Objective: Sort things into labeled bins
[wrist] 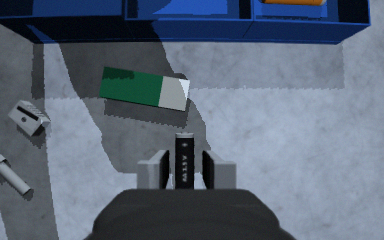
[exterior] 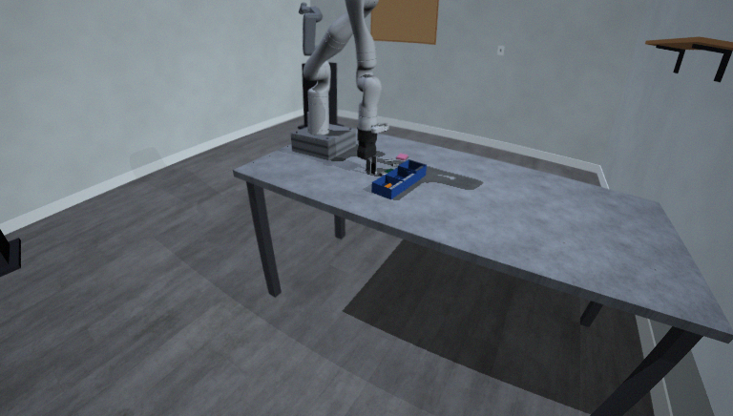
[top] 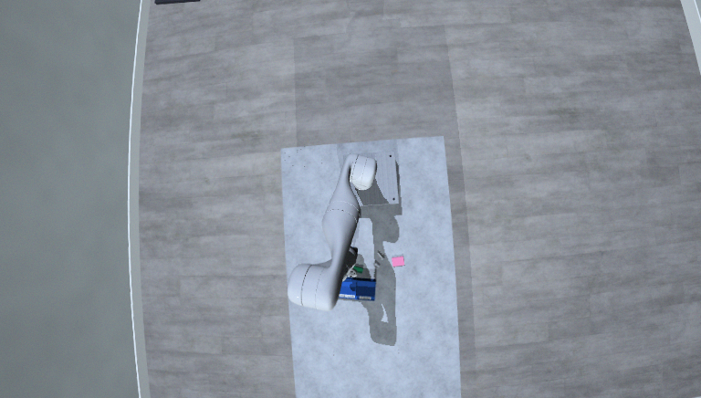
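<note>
My gripper [exterior: 371,172] [wrist: 185,164] is open around a black AA battery [wrist: 184,160], with gaps on both sides. The row of blue bins [top: 374,298] [exterior: 404,185] [wrist: 187,32] stands on the table; its labels are too small to read. An orange battery [exterior: 387,185] [wrist: 293,1] lies in the bin at the right end in the wrist view. A green and white block [top: 358,269] [wrist: 131,87] lies between gripper and bins. A grey sharpener [wrist: 30,120] and a bolt [wrist: 16,176] lie at left in the wrist view. A pink block [top: 398,261] [exterior: 402,156] lies beyond them.
The robot's base [top: 387,179] [exterior: 312,144] stands at one end of the table [top: 413,362] [exterior: 540,228]. In the top view the arm covers part of the bins and the gripper. The bins' near wall rises just beyond the green and white block in the wrist view.
</note>
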### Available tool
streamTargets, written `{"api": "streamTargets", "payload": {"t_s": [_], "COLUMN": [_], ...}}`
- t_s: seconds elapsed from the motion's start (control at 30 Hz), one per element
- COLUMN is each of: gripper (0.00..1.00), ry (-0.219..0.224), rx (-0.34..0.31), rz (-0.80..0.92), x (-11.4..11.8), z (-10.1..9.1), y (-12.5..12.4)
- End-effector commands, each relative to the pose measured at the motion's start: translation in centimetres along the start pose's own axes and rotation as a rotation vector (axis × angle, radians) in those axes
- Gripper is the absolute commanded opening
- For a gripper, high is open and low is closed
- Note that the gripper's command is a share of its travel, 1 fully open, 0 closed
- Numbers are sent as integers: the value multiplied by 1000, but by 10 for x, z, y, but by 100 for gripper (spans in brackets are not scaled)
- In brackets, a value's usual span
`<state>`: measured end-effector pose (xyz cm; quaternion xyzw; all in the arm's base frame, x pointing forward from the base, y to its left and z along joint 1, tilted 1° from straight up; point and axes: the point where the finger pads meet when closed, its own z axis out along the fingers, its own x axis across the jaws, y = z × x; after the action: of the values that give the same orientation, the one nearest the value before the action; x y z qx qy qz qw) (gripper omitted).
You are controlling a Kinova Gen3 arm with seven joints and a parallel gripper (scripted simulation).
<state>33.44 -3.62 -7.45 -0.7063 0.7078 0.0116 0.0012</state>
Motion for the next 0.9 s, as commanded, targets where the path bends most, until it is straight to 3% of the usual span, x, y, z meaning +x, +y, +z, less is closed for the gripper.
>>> {"api": "streamTargets", "payload": {"t_s": [0.0, 0.3, 0.33, 0.87], "gripper": [60, 60, 31, 31], "ry": [-3, -3, 0, 0], "rx": [5, 5, 3, 3], "rz": [-7, -5, -8, -8], "x": [-4, -4, -3, -3], "z": [1, 1, 0, 0], "y": [-2, -2, -1, -1]}}
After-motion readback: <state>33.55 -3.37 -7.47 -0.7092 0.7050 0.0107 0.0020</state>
